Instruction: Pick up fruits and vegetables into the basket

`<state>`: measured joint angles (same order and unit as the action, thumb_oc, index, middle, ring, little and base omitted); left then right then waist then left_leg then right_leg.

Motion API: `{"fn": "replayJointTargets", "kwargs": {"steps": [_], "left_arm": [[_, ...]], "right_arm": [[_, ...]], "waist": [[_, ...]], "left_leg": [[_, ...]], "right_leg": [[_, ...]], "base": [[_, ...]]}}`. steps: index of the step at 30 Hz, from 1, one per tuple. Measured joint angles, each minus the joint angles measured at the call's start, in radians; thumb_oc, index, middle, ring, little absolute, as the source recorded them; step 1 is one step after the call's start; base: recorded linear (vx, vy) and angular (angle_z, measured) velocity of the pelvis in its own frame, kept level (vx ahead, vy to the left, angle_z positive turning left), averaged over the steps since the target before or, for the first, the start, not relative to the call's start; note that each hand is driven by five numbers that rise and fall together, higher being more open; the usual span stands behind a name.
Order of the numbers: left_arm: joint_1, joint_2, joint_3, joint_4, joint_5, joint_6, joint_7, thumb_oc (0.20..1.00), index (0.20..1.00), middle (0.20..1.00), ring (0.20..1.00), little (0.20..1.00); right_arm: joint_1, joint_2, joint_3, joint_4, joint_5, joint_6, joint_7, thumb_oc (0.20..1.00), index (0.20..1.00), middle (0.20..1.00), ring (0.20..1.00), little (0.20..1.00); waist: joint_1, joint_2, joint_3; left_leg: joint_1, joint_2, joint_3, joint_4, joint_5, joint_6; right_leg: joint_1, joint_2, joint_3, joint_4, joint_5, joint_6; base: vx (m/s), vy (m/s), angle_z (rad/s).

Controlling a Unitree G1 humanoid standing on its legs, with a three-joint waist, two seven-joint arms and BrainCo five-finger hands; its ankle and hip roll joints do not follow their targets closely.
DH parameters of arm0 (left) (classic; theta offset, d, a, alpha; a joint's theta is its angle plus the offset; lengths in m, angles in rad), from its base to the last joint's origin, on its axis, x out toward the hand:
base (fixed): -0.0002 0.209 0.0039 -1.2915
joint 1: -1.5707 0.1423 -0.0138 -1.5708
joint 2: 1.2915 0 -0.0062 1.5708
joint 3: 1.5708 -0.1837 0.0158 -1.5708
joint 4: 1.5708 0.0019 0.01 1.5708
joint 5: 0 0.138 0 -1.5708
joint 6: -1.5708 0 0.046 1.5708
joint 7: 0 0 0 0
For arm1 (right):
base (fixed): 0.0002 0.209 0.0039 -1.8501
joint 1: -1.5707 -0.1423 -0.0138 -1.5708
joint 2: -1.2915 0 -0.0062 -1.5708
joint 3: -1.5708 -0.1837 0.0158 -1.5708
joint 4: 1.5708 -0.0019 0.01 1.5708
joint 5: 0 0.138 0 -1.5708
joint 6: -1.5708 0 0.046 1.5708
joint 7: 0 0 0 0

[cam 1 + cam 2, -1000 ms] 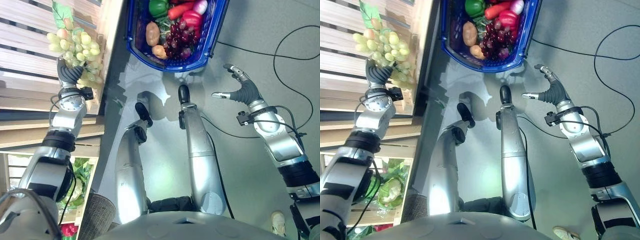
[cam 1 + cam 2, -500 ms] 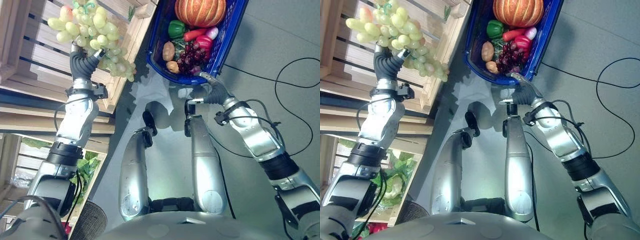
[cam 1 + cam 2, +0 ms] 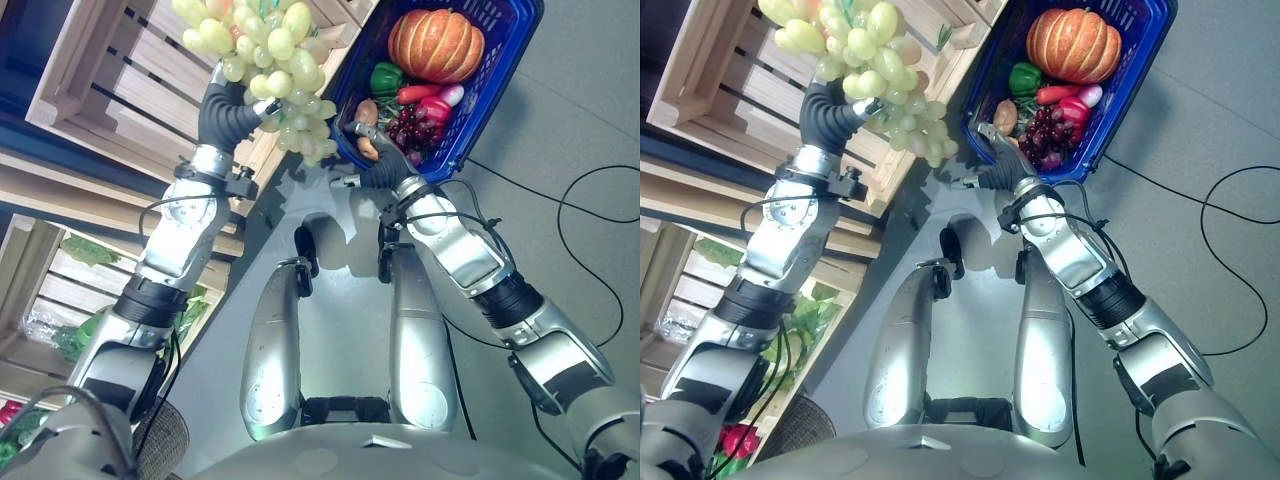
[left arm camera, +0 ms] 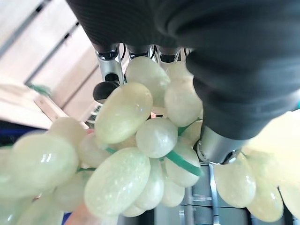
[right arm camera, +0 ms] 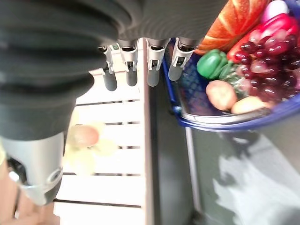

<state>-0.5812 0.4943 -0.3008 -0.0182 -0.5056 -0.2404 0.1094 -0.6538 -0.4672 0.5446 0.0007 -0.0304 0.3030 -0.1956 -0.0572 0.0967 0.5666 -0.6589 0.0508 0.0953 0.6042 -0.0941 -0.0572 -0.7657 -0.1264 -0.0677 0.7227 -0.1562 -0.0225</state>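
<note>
Holding the green grapes [image 3: 268,60] with curled fingers, the left hand [image 3: 228,112] is raised before the wooden crate [image 3: 120,90]. The right hand [image 3: 375,165], fingers straight and empty, is by the blue basket [image 3: 500,90] of produce.

My left arm is stretched up and forward, its silver-fingered left hand [image 3: 228,108] curled round what it holds, dark ribbed wrist cover bent slightly inward. My right arm reaches forward across my front, and the right hand [image 3: 372,165] has its fingers extended and relaxed, holding nothing.
</note>
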Motion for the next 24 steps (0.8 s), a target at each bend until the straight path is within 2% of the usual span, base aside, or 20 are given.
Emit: {"fn": "replayJointTargets", "kwargs": {"steps": [4,8,16,24], "left_arm": [[-0.002,-0.030,-0.020,0.000,-0.014,0.000,-0.002,0.200,0.200,0.200,0.200,0.200],[-0.003,-0.056,-0.027,0.000,-0.021,-0.001,0.007,0.200,0.200,0.200,0.200,0.200],[-0.002,-0.089,-0.047,0.000,-0.045,-0.005,0.015,0.200,0.200,0.200,0.200,0.200],[-0.002,-0.089,-0.058,0.000,-0.045,-0.025,0.022,0.200,0.200,0.200,0.200,0.200]], "right_arm": [[-0.024,0.045,0.003,0.000,-0.001,-0.085,-0.073,1.000,1.000,1.000,1.000,1.000],[-0.028,0.061,0.011,-0.002,-0.004,-0.127,-0.125,1.000,1.000,1.000,1.000,1.000],[-0.024,0.061,0.029,-0.002,-0.008,-0.197,-0.126,1.000,1.000,1.000,1.000,1.000],[-0.023,0.060,0.052,-0.001,-0.008,-0.235,-0.121,1.000,1.000,1.000,1.000,1.000]], "waist": [[0.001,0.000,0.000],[0.003,0.000,0.000],[0.009,0.000,0.000],[0.010,0.000,0.000]], "left_leg": [[0.000,0.000,0.000,-0.001,-0.001,0.000],[0.000,-0.001,-0.002,-0.001,-0.002,0.001],[0.000,-0.001,-0.010,0.000,-0.001,0.001],[0.001,-0.001,-0.021,-0.001,-0.001,0.000]], "right_leg": [[0.001,0.001,0.000,-0.005,0.001,0.000],[0.004,0.000,-0.002,-0.007,0.003,-0.005],[0.011,-0.001,-0.011,-0.009,0.003,-0.004],[0.022,-0.002,-0.024,-0.017,0.000,0.000]], "base": [[0.00,0.000,0.00],[0.00,-0.009,0.01],[-0.01,-0.023,0.02],[0.00,-0.024,0.03]]}}
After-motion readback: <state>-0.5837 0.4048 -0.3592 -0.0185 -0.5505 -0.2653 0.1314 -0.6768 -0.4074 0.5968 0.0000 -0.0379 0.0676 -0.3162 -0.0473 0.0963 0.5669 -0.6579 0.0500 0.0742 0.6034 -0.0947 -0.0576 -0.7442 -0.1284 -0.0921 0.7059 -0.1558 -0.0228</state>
